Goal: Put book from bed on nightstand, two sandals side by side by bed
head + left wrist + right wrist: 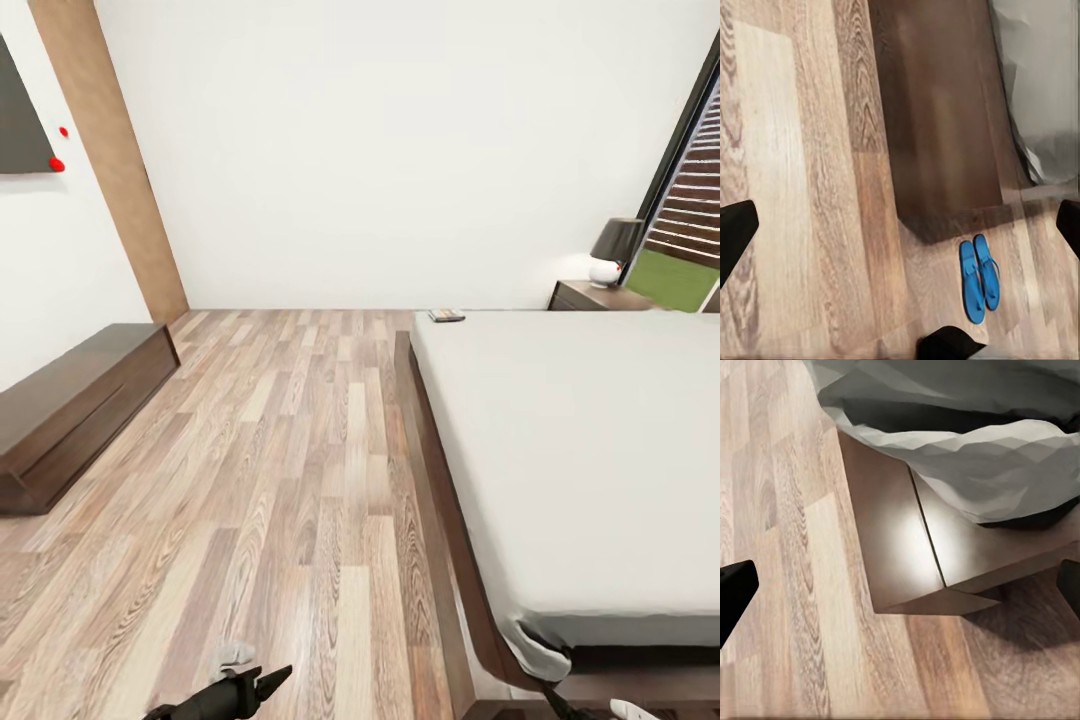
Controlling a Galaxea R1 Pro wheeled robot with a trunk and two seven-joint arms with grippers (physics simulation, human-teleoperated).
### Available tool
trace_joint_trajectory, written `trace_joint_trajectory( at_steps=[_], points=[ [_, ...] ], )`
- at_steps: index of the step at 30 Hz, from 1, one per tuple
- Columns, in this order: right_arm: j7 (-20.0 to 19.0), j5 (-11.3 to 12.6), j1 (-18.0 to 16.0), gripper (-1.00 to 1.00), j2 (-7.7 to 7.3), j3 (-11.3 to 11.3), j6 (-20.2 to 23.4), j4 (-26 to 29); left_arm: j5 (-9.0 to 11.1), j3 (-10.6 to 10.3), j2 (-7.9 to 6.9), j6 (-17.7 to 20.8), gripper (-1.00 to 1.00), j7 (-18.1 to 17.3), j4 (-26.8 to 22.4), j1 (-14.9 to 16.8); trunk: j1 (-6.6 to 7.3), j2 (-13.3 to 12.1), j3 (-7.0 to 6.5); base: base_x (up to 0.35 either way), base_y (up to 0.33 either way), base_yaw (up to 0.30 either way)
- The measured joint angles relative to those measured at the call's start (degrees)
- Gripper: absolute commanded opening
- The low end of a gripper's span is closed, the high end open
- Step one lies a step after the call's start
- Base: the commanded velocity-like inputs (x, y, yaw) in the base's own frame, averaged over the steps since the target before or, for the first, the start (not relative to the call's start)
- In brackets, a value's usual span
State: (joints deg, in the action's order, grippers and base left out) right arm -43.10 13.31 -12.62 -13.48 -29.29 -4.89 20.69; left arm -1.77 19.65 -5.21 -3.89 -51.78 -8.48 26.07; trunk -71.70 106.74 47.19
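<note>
Sandals side by side near bed frame, apart from open left gripper

One bed, one book on its far corner, one nightstand bearing one lamp, one long low cabinet, and two blue sandals side by side.

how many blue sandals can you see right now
2. The sandals lie side by side, touching, on the wood floor just off the corner of the bed frame, seen in the left wrist view. Others could be hidden by the bed.
</note>
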Motion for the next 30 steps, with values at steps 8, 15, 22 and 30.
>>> trace_joint_trajectory(
  at_steps=[8, 15, 22, 30],
  points=[
    [0.00, -0.04, -0.01, 1.00, 0.03, 0.05, 0.01, -0.90, -3.28, -0.38, 0.59, -0.08, 1.00, 2.17, 0.29, 0.00, 1.76, -3.21, -1.44, 0.000, 0.000, 0.000],
    [0.07, -0.21, -0.01, 1.00, 0.46, 0.08, 0.01, -1.05, -3.59, -0.40, 0.76, -0.09, 1.00, 6.88, 0.34, 0.00, 3.30, -6.02, -2.69, 0.000, 0.000, 0.000],
    [0.10, -2.83, -0.01, 1.00, 1.68, 0.08, 0.01, -1.04, -3.61, -0.40, 0.96, -0.09, 1.00, 7.44, 0.35, 0.00, 4.83, -8.82, -3.95, 0.000, 0.000, 0.000],
    [0.08, -4.51, 0.00, 1.00, 2.04, 0.08, 0.01, -1.05, -3.62, -0.40, 0.98, -0.09, 1.00, 7.52, 0.35, 0.00, 6.59, -12.03, -5.39, 0.000, 0.000, 0.000]
  ],
)
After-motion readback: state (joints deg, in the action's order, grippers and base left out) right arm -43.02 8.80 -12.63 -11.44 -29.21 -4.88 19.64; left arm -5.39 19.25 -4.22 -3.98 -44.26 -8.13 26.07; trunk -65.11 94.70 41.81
